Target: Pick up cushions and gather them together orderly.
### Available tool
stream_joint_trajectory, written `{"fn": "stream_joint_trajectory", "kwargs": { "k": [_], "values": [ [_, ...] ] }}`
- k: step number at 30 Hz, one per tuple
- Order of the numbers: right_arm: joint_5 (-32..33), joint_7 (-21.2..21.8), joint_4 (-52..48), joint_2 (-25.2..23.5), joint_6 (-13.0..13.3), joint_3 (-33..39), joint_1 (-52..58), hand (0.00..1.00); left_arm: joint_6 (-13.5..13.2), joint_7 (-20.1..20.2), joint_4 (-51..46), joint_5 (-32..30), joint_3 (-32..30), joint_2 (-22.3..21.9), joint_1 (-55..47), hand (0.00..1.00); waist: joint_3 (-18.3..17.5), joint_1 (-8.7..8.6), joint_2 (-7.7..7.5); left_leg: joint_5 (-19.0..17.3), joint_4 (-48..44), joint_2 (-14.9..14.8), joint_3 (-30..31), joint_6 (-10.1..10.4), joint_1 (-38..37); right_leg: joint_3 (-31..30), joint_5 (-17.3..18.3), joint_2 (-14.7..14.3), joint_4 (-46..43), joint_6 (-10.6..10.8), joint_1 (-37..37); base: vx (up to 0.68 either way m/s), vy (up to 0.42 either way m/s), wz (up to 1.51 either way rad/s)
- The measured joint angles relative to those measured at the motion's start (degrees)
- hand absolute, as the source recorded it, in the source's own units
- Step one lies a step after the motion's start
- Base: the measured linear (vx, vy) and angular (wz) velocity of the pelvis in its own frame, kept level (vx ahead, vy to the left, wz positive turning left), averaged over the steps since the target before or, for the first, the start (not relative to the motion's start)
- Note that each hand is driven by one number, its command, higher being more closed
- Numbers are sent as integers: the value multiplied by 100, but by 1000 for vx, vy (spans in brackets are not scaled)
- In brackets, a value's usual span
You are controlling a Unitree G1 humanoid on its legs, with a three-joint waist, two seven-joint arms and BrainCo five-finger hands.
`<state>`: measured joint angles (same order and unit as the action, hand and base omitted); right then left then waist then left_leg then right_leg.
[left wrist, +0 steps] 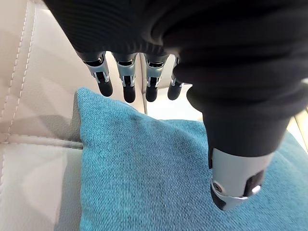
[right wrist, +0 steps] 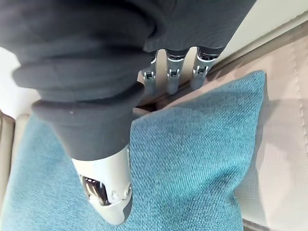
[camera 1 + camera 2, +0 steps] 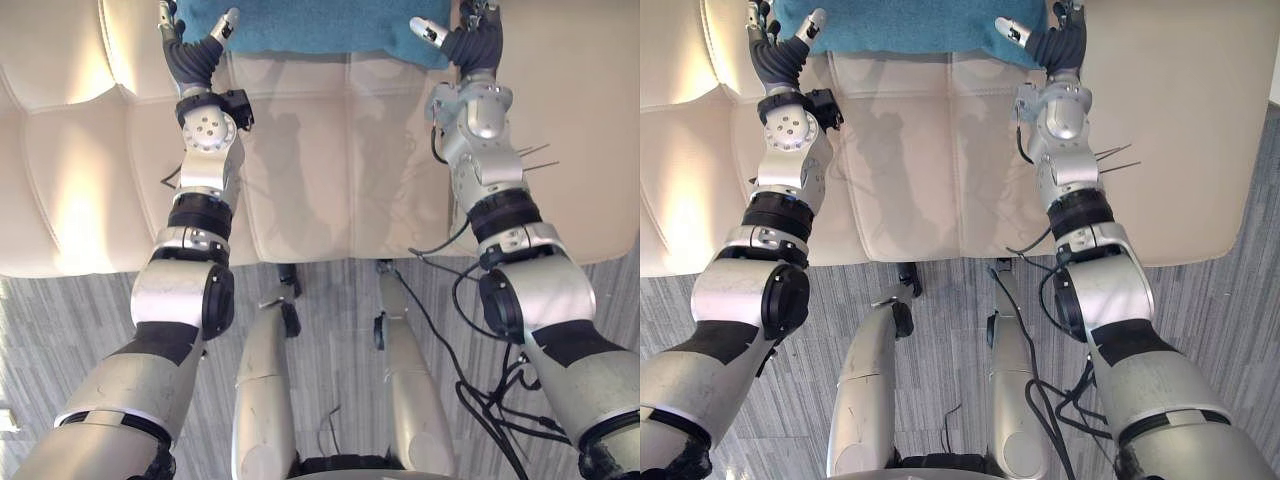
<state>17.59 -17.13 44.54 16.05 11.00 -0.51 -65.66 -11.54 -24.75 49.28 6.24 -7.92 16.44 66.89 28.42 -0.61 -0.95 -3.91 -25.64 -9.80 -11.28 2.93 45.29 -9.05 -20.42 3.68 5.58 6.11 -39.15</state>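
Nearest is the grey floor (image 3: 60, 330). Beyond it lies the cream sofa (image 3: 330, 150), its stitched seat panels running away from the robot. Both arms reach out over the seat to the teal cushion (image 3: 320, 25), which lies on the sofa at the far side, its near edge facing the robot. The left hand (image 3: 195, 55) is at the cushion's left near corner and the right hand (image 3: 470, 45) at its right near corner, one at each end and well apart. Seen from its wrist, the left hand is spread wide, with straight fingers (image 1: 129, 91) over the corner's far edge and the thumb (image 1: 236, 183) held apart above the teal cloth, clasping nothing. The right hand is spread the same way: its fingers (image 2: 171, 79) are straight at the cushion's far edge and its thumb (image 2: 106, 192) is out over the cloth. Whether either hand actually touches the cushion is hard to tell from so close.
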Motion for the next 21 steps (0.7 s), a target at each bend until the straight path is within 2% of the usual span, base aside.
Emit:
{"fn": "stream_joint_trajectory", "kwargs": {
  "k": [4,7,11,12,15,19,21],
  "values": [
    [-143,27,-1261,113,60,-4,1062,0,-109,28,-1213,184,104,282,-889,0,0,67,0,79,206,-19,12,118,-314,-8,68,-64,1,-58,207,-37,-68,-4],
    [-535,123,-2367,195,131,-10,2402,0,-336,100,-2361,219,250,300,-2031,0,-2,144,4,110,369,-36,46,171,-751,78,194,-111,1,-96,591,-11,-79,4],
    [-1077,582,-3387,147,168,-30,4713,0,-487,642,-3268,324,566,159,-4113,0,-112,157,22,12,421,-115,126,259,-1471,285,452,-188,-68,-193,1345,39,-68,14],
    [-1211,781,-3398,71,167,-41,5362,0,-492,903,-3271,332,638,11,-4791,0,-426,156,19,-30,494,-99,116,255,-1543,293,572,-182,-117,-190,1363,60,-61,7],
    [-1594,1245,-2976,-119,170,-32,6537,0,-485,1479,-3092,331,786,-221,-6189,0,-761,158,41,-127,669,-67,70,255,-2158,298,837,-171,-281,-239,1800,119,-55,-1],
    [-1888,1645,-1590,-192,126,230,7343,0,-372,2001,-2021,322,767,-299,-7087,0,-1410,126,92,-250,922,16,51,258,-2816,326,1176,-153,-483,-184,2265,90,-21,2],
    [-1997,1755,-877,-198,94,401,7473,0,-294,2142,-1470,304,719,-302,-7265,0,-1590,95,103,-308,1007,71,31,257,-3139,320,1254,-107,-486,-176,2526,67,20,-2]
  ]
}}
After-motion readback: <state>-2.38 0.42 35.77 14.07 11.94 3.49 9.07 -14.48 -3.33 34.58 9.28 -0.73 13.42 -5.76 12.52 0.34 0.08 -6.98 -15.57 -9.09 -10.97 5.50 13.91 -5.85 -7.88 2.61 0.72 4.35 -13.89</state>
